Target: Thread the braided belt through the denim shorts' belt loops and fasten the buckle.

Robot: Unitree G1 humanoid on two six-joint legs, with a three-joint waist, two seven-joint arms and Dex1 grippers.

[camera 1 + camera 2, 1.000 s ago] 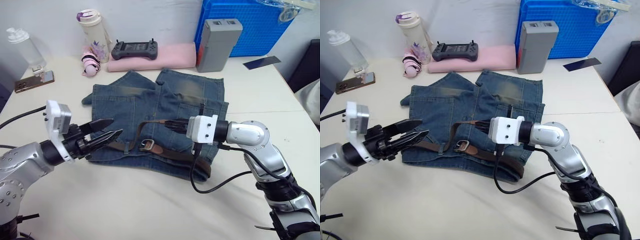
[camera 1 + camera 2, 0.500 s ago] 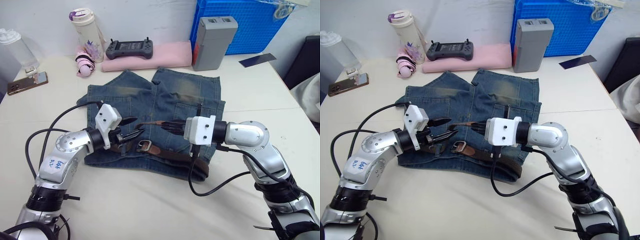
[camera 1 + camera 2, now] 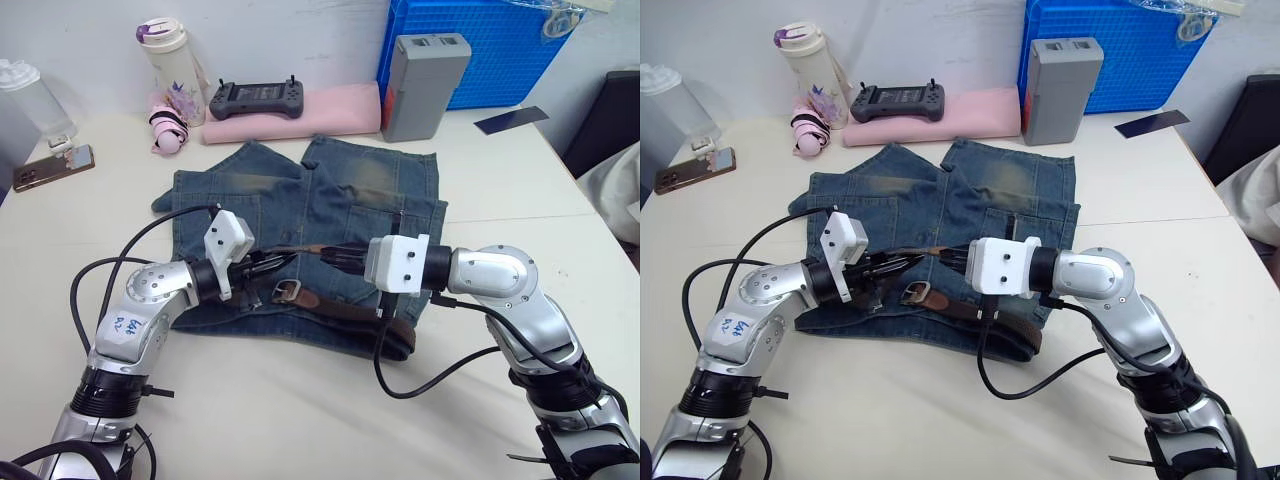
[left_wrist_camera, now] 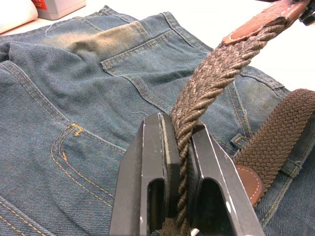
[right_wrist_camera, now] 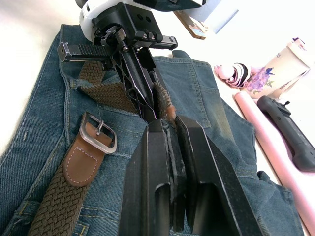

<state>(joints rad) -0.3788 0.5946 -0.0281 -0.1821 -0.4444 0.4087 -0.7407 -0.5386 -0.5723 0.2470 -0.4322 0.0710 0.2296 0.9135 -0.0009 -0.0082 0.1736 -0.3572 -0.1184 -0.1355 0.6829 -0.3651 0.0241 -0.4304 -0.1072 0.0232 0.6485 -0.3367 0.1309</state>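
- On the far left of the white table (image 3: 300, 400) stand a clear plastic bottle (image 3: 35, 95) and a phone (image 3: 52, 165); a little further right are a pale tumbler with a purple lid (image 3: 172, 65) and a pink-and-black striped bundle (image 3: 162, 125).
- The left gripper (image 3: 902, 263), two black fingers on a white wrist block, reaches right over the left half of the shorts and is clamped on the raised stretch of the belt; in the left wrist view the weave runs up between the two pads.
- The faded blue-grey denim shorts (image 3: 330, 195) lie flat mid-table, waistband nearest, legs pointing far.
- The dark brown braided belt (image 3: 350, 312) runs along the near waistband, with one short denim belt loop (image 4: 239, 142) lying across it beside the tan tab; its free end lifts off the cloth between the two grippers.
- The small silver buckle (image 3: 289, 290) with its tan leather tab rests on the denim just near of the lifted strap, unfastened.
- The right gripper (image 3: 335, 254) points left and is pinched on the belt's tan-tipped end, tip to tip with the left one.
- Beyond the shorts lie a dark grey handheld controller (image 3: 255, 97) on a pink pad (image 3: 320, 110), then a grey box (image 3: 422, 70) against a blue crate (image 3: 500, 45).
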